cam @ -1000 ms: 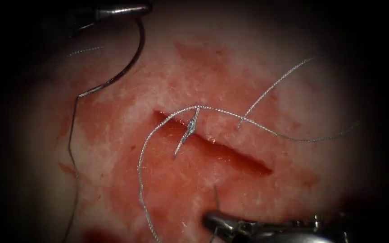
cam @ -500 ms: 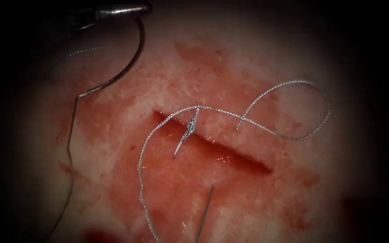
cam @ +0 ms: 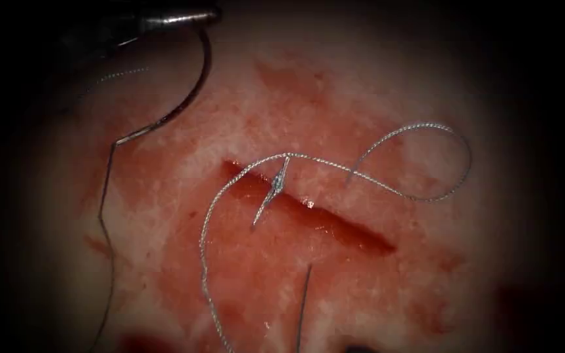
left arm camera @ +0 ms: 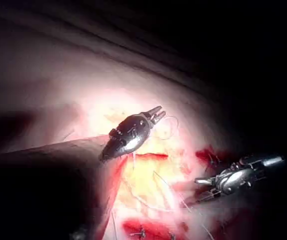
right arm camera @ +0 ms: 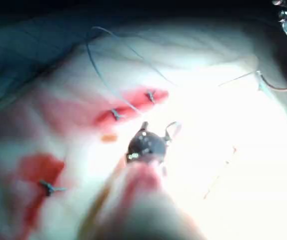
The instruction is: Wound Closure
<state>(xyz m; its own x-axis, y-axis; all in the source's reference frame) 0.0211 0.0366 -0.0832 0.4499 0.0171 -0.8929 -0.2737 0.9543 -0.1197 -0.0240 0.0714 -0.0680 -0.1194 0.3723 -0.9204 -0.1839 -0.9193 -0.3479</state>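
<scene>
Left claw, clamped on the needle near its pointed end, holds it left of the cut, clear of tissue.

left tool: shiny silver wristed head, dark shaft | right tool: polished silver metal, jointed

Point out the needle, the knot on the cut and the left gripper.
needle [cam: 194, 91]: endoscope view, mid-curve, clear of the tissue, left of the cut.
knot [cam: 278, 183]: endoscope view, twisted thread over the cut.
left gripper [cam: 209, 14]: endoscope view, tip shut on the needle's end.
</scene>
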